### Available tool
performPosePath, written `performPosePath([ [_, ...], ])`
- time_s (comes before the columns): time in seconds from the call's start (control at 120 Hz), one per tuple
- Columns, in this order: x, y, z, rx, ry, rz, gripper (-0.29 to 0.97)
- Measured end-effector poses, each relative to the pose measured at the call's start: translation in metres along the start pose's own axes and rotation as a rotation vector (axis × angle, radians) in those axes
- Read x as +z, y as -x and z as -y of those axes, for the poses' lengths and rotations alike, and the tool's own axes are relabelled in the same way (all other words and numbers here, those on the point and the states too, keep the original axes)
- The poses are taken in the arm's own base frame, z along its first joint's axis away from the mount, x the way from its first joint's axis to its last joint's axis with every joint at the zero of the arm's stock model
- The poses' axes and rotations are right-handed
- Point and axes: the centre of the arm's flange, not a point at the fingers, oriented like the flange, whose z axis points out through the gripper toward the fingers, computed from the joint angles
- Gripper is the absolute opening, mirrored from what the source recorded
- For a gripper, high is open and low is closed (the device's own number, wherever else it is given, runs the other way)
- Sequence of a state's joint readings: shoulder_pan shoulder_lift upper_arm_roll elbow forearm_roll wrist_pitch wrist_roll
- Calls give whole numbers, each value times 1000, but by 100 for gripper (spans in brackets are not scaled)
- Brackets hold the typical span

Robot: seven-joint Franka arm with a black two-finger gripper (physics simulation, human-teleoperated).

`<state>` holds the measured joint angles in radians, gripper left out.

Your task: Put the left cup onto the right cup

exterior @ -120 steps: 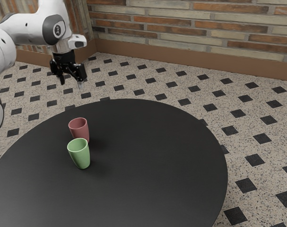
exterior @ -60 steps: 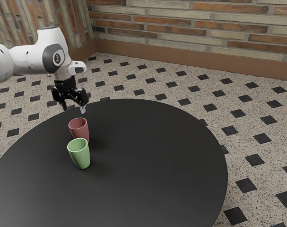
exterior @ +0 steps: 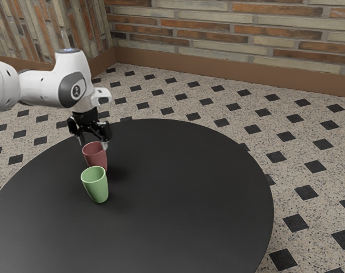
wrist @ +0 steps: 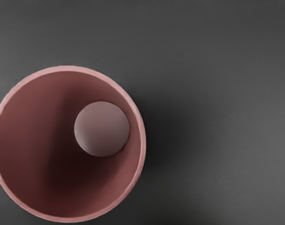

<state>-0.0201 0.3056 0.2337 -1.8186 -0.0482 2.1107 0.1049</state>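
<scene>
Gripper (exterior: 94, 140) hangs just above the red cup (exterior: 95, 156) with its fingers spread apart, gripping nothing. The red cup stands upright on the round black table (exterior: 206, 193), toward the exterior view's left. The green cup (exterior: 95, 185) is upright just beside it, nearer the camera. The wrist view looks straight down into the red cup's mouth.

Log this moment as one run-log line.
phase: pre-grasp | jaws: open, just above red cup | green cup: upright on black round table | stacking: not yet done
</scene>
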Motion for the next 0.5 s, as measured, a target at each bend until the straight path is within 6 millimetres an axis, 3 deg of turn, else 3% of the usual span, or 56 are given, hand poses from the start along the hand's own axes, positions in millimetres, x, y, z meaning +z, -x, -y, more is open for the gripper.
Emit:
performPosePath([
  [0.5, 35, -12, -9, -41, -13, 3, 66],
])
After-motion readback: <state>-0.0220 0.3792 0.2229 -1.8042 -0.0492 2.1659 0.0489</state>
